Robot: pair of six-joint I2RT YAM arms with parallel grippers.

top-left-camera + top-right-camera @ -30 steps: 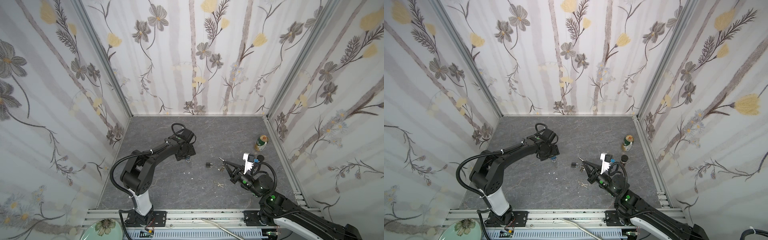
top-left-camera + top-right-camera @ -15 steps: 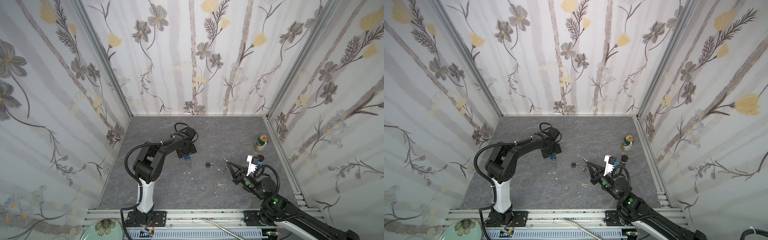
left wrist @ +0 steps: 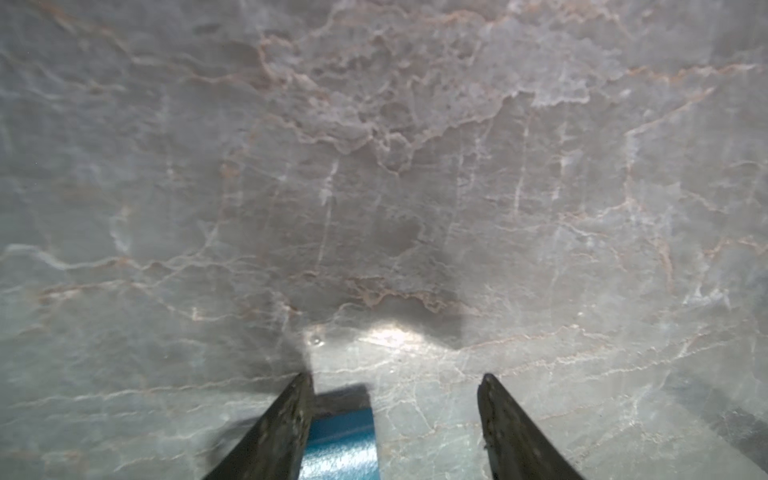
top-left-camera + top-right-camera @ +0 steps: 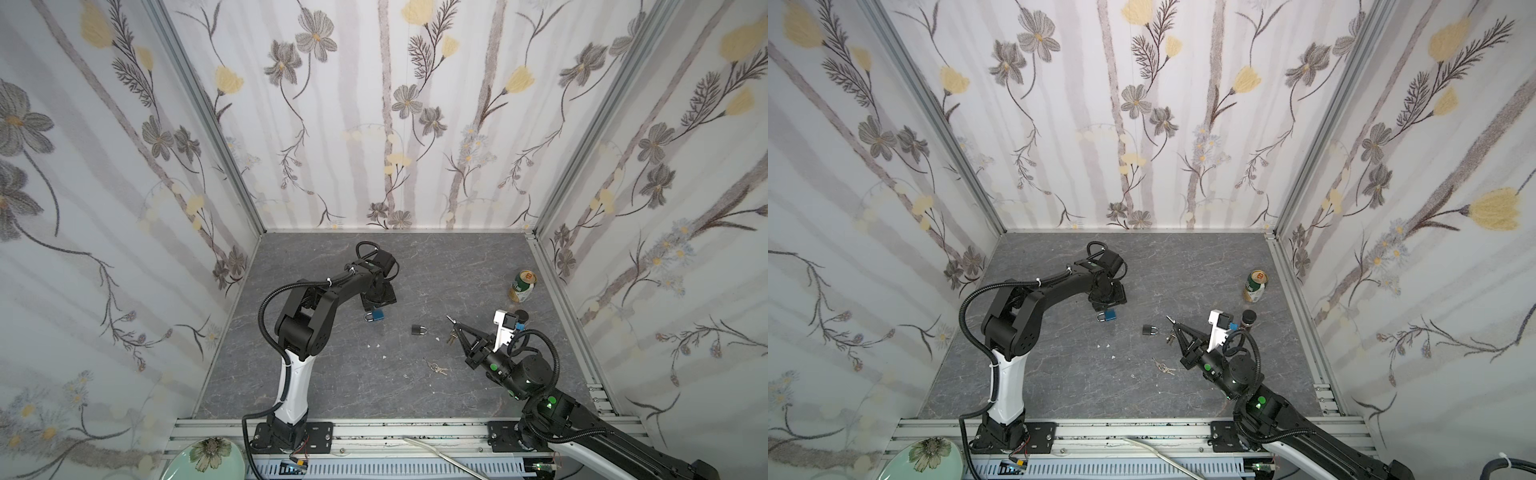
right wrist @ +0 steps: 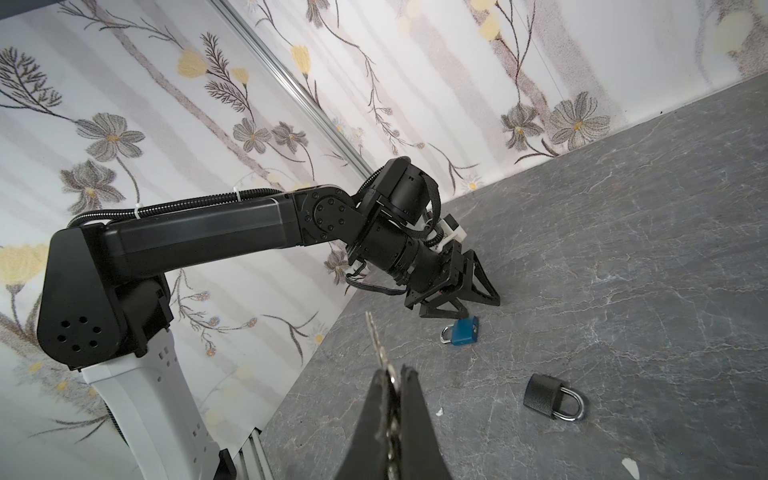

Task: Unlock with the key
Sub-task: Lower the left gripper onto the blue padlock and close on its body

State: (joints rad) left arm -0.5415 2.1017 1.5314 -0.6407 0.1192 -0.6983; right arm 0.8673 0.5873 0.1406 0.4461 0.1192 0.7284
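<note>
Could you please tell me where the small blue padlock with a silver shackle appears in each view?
A top view: the small blue padlock lies on the grey floor, left of centre, just below the left gripper.
A top view: the padlock, same spot.
Left wrist: the padlock at the picture's lower edge, beside one finger.
Right wrist: the padlock mid-picture, by the left gripper.
Shared landmark: the left gripper.

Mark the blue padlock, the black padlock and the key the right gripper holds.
blue padlock (image 5: pixel 465 331), right wrist view, blue body
black padlock (image 5: pixel 540 395), right wrist view, black body
key (image 5: pixel 377 343), right wrist view, bare blade
</note>
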